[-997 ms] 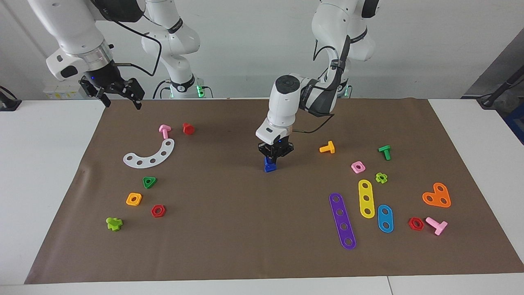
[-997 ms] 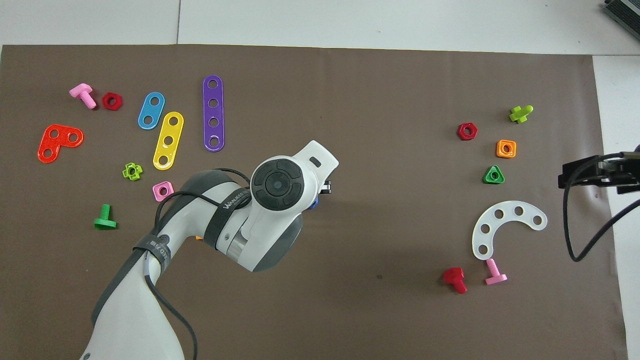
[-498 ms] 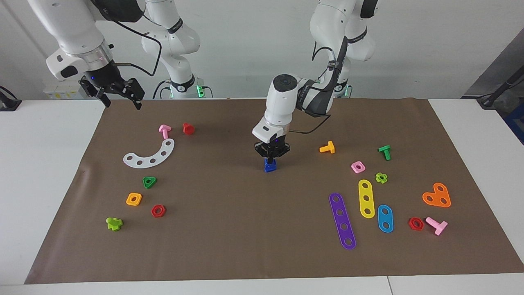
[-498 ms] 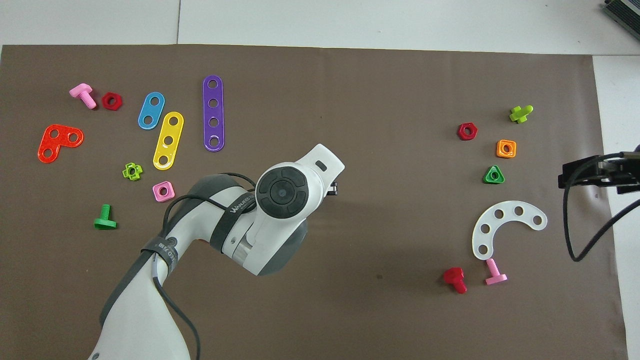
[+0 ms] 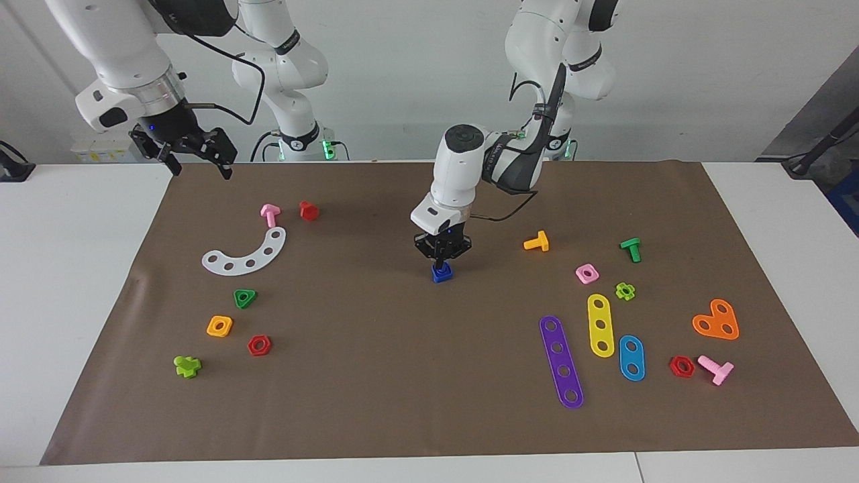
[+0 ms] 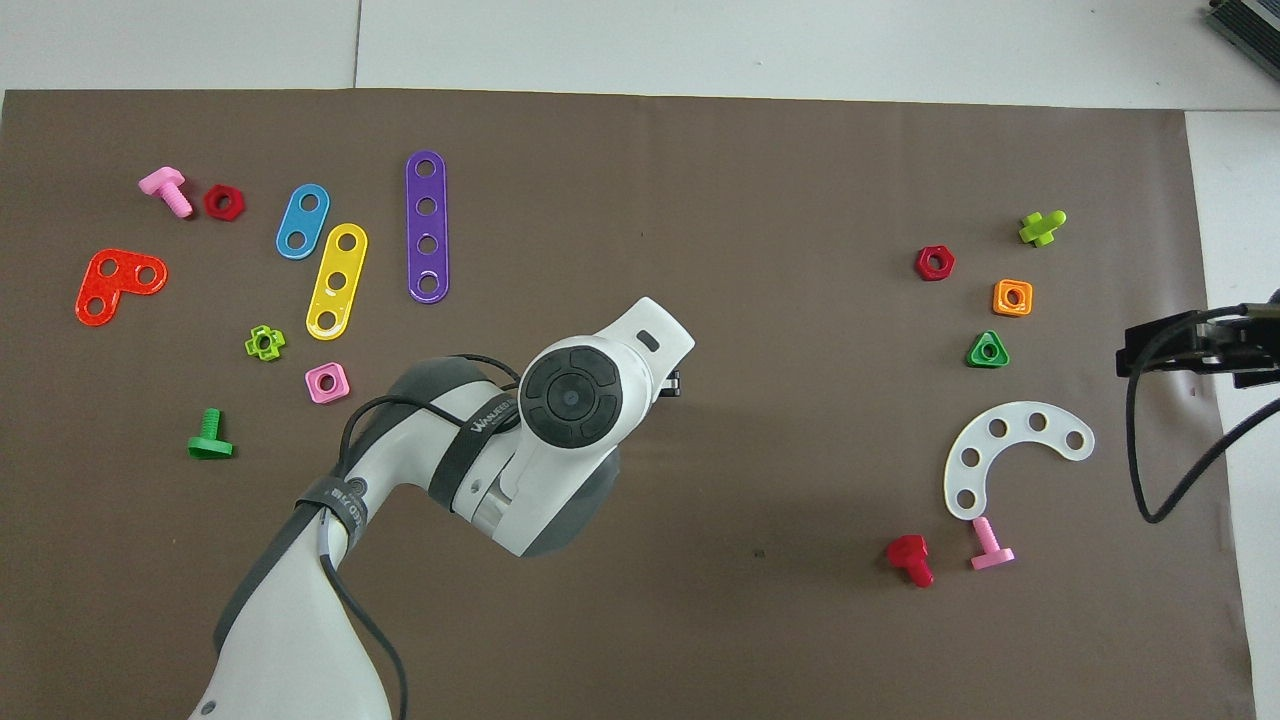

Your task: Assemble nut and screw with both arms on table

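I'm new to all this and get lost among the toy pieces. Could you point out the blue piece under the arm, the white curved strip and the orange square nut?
blue piece (image 5: 441, 273): facing view, its top face.
white curved strip (image 5: 249, 253): facing view, mid-arc.
orange square nut (image 5: 219, 326): facing view, its rim.

A: Where does the facing view sit?
B: High across the surface, looking at both arms' bases, taking in the whole brown paper sheet
A: And the overhead one?
B: High above the robots' end, looking steeply down and forward; the left arm rises from its bottom edge
A: What's shared?
B: The same sheet, turned half round
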`<action>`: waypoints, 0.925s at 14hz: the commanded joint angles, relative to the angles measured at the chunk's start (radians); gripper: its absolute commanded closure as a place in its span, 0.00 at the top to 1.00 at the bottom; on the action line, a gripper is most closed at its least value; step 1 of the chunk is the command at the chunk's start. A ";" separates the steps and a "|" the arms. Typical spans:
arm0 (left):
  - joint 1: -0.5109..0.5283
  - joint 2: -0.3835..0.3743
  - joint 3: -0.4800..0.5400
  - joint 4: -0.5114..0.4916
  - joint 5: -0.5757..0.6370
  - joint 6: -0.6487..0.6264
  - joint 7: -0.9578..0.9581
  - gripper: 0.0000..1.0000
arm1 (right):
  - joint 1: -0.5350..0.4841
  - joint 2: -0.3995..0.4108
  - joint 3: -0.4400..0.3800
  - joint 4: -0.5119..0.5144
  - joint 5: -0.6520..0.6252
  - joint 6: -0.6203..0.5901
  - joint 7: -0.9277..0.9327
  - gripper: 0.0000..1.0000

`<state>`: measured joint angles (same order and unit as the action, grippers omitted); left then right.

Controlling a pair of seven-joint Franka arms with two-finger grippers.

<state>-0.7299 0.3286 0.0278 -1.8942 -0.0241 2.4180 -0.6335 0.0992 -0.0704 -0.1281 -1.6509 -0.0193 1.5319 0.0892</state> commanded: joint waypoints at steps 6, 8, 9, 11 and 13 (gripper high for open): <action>0.000 -0.089 0.020 -0.009 0.016 -0.114 -0.020 0.81 | 0.001 -0.023 -0.002 -0.026 0.015 0.011 0.010 1.00; 0.039 -0.121 0.020 -0.009 0.016 -0.154 0.001 1.00 | 0.001 -0.023 -0.002 -0.026 0.015 0.011 0.010 1.00; 0.061 -0.143 0.020 -0.014 0.018 -0.171 0.021 1.00 | 0.001 -0.023 -0.002 -0.026 0.015 0.011 0.010 1.00; 0.122 -0.184 0.018 -0.016 0.016 -0.227 0.102 1.00 | 0.001 -0.023 -0.002 -0.026 0.015 0.011 0.010 1.00; 0.190 -0.221 0.018 -0.011 0.016 -0.289 0.197 1.00 | 0.001 -0.023 -0.002 -0.026 0.015 0.011 0.010 1.00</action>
<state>-0.5981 0.1606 0.0547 -1.8868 -0.0222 2.1850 -0.5095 0.0992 -0.0704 -0.1281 -1.6509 -0.0193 1.5319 0.0893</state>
